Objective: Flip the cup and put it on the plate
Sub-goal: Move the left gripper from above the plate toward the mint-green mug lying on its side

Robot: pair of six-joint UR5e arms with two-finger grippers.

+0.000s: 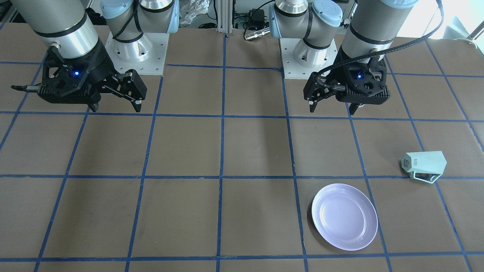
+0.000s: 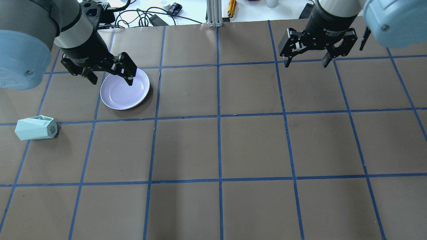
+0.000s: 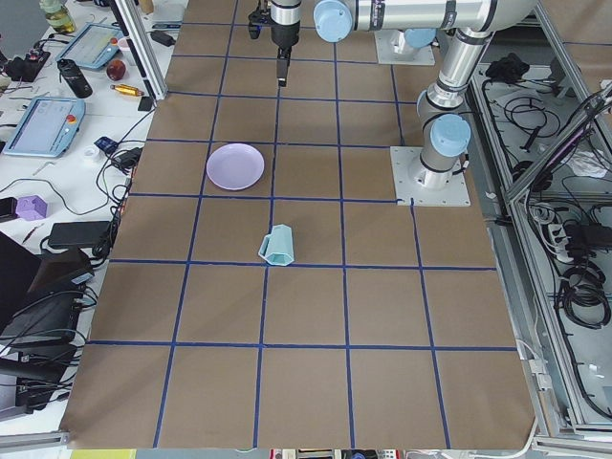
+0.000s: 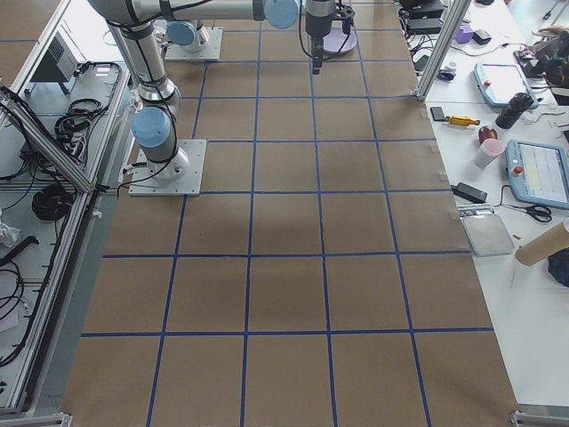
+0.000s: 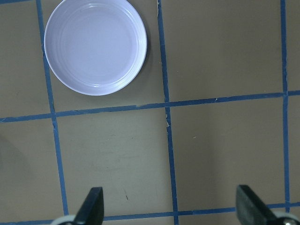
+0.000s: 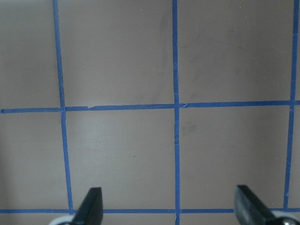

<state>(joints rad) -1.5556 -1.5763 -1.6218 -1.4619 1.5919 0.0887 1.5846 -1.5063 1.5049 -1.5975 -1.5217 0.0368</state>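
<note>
The mint-green cup (image 2: pixel 36 127) lies on its side near the table's left edge, its marked base toward the middle and its handle on the far side; it also shows in the front view (image 1: pixel 424 166) and the left view (image 3: pixel 278 245). The lavender plate (image 2: pixel 125 89) sits flat and empty, farther from the robot and to the right of the cup (image 1: pixel 344 216) (image 5: pixel 95 46). My left gripper (image 2: pixel 110 80) (image 1: pixel 332 110) (image 5: pixel 171 213) hangs open and empty high above the table, apart from both. My right gripper (image 2: pixel 306 63) (image 1: pixel 115 108) (image 6: pixel 171 213) hangs open and empty over the right half.
Brown table surface with a blue tape grid (image 2: pixel 218 116). The arm base plates (image 1: pixel 136 49) (image 1: pixel 308 56) stand at the robot's edge. Cables and small items (image 2: pixel 156 16) lie beyond the far edge. Tablets and tools (image 3: pixel 48 124) lie on the side bench.
</note>
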